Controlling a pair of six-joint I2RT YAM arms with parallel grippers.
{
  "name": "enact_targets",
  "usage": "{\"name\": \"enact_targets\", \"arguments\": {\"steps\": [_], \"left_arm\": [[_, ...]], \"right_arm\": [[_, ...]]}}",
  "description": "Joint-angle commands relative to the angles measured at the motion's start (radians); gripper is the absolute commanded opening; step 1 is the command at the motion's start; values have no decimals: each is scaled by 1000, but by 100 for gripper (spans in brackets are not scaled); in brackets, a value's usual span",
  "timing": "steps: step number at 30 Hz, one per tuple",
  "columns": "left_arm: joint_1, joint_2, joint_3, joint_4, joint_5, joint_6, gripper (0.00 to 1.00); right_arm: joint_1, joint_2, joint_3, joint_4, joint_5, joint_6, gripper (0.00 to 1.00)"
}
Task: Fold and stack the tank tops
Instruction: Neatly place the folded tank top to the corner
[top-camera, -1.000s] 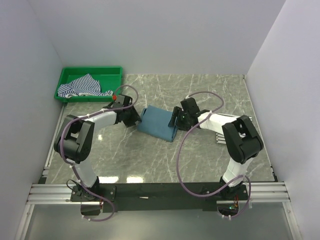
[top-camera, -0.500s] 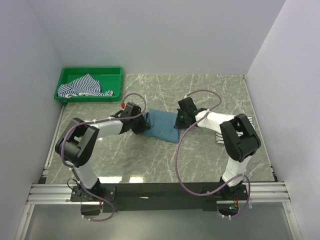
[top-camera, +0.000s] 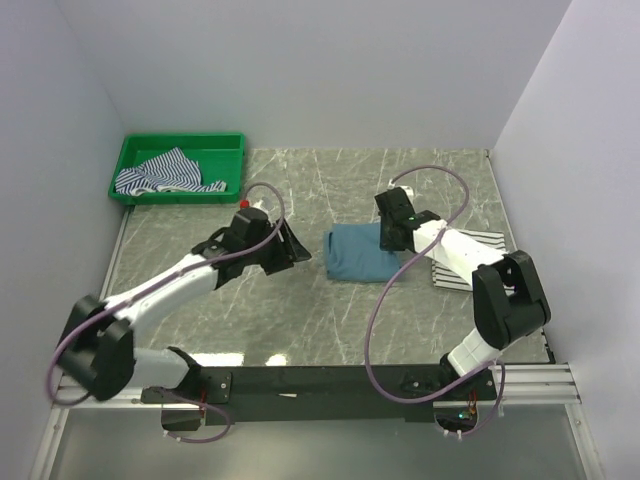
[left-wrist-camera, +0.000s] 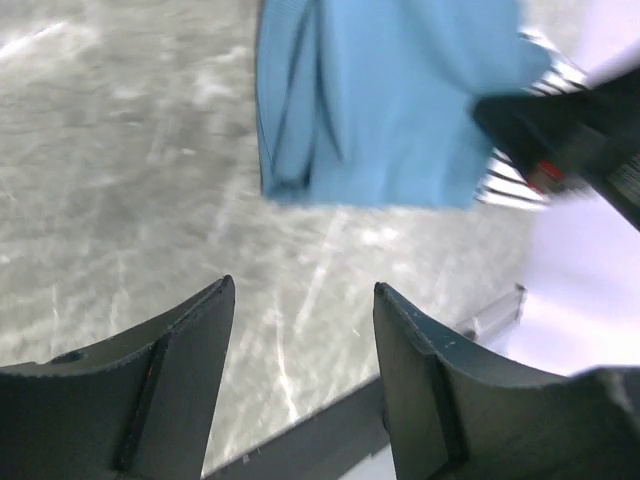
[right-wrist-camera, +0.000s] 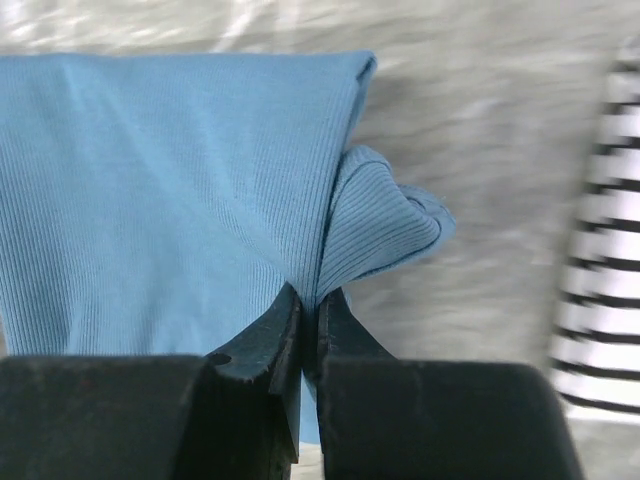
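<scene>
A grey marbled worktop (top-camera: 300, 310) stands between pale walls, with two robot arms reaching in from the bottom of the overhead frame. Near the middle of that frame lies a plain dusty teal-blue cloth tank top (top-camera: 354, 254), folded into a flat rectangle.

The right hand (top-camera: 391, 236) is at the right edge of this cloth. Its own wrist view shows the right hand (right-wrist-camera: 308, 300) closed tight on a puckered fold of the ribbed teal-blue tank top (right-wrist-camera: 170, 200), which fills the upper left of that frame.

The left hand (top-camera: 292, 252) is to the left of the teal-blue tank top and apart from it. In its wrist view the left hand (left-wrist-camera: 300, 290) is spread wide with nothing between its jaws, and the teal-blue tank top (left-wrist-camera: 390, 110) lies at the top of the frame.

A white tank top with thin black stripes (top-camera: 480, 239) lies folded at the right of the overhead frame, just beside the teal-blue one and partly under the right arm. In the upper left, a green plastic tray (top-camera: 180, 141) holds a crumpled blue-and-white striped tank top (top-camera: 165, 172).
</scene>
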Motion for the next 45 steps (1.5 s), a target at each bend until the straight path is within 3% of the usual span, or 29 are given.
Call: {"name": "enact_targets", "arguments": {"steps": [1, 7, 18, 39, 45], "left_arm": [[1, -135, -10, -98, 28, 107, 63], [24, -277, -56, -153, 60, 211, 63], [62, -291, -102, -155, 160, 304, 61], [-7, -254, -103, -173, 165, 321, 60], [-10, -249, -111, -161, 191, 322, 60]], "right_arm": [[-33, -36, 3, -61, 134, -87, 0], [-71, -53, 38, -114, 217, -184, 0], [-214, -133, 113, -219, 252, -282, 0], [-327, -260, 256, -369, 255, -241, 0], [-424, -297, 193, -372, 234, -165, 0]]}}
